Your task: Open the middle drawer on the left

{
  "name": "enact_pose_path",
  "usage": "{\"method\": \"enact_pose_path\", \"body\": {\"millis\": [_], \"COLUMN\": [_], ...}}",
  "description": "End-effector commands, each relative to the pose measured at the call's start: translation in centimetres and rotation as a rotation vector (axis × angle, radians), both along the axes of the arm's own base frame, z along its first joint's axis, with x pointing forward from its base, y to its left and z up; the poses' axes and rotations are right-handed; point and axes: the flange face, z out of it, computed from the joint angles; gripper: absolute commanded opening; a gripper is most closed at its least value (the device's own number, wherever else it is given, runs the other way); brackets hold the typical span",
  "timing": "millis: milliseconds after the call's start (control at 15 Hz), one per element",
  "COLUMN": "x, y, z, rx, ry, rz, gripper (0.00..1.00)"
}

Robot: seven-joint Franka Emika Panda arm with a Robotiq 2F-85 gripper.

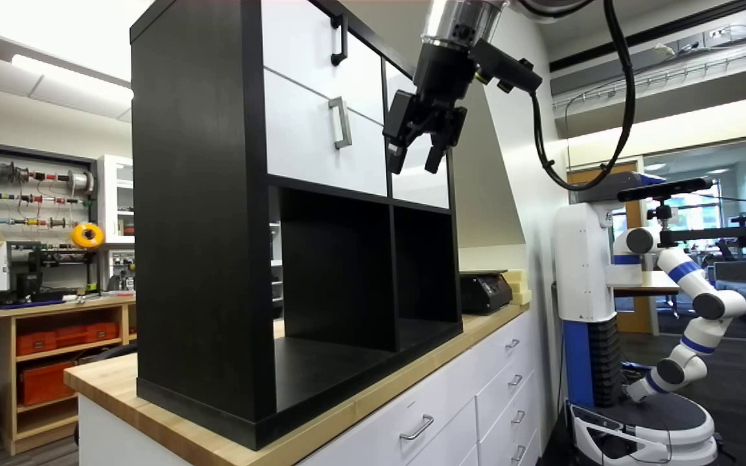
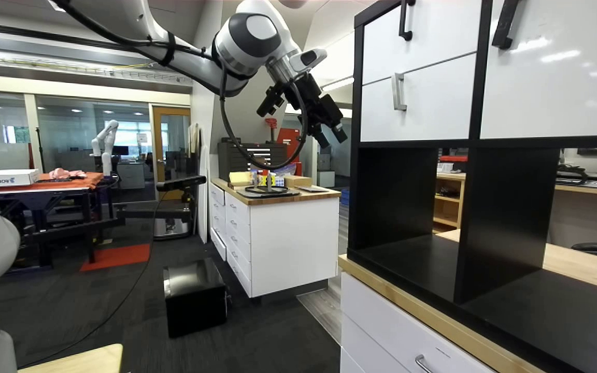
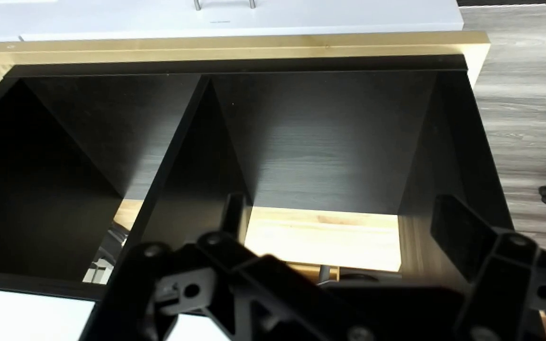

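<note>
The middle drawer (image 1: 308, 145) is the lower of two stacked white fronts on the left of the black shelf (image 1: 192, 194). Its bar handle (image 1: 340, 123) looks grey. It sits flush and shut, also visible in the other angle (image 2: 433, 109). The upper white front (image 1: 302, 39) has a black handle. My gripper (image 1: 416, 162) is open and holds nothing. In an exterior view the gripper (image 2: 332, 139) hangs in front of the shelf, apart from the handle. In the wrist view the open fingers (image 3: 339, 210) face the open lower cubes, and the drawer front is mostly hidden.
A larger white front (image 2: 563, 77) with a black handle fills the shelf's right column. The shelf stands on a wooden countertop (image 1: 360, 408) over white cabinet drawers (image 1: 425, 421). A loose cable (image 1: 629, 84) loops from the arm. A black box (image 2: 195, 295) stands on the floor.
</note>
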Motion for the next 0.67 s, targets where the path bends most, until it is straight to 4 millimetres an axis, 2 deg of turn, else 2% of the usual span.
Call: {"method": "enact_pose_path", "body": {"millis": [0,267,600], "x": [0.7,1.6,2.9], "y": [0.0,-0.4,-0.7], "z": [2.2,4.6,6.5], "rx": [0.005,0.007,0.015], "ry": [-0.079,-0.162,-0.254], "rz": [0.002,0.016,0.04], "gripper": [1.0,1.0,1.0]}}
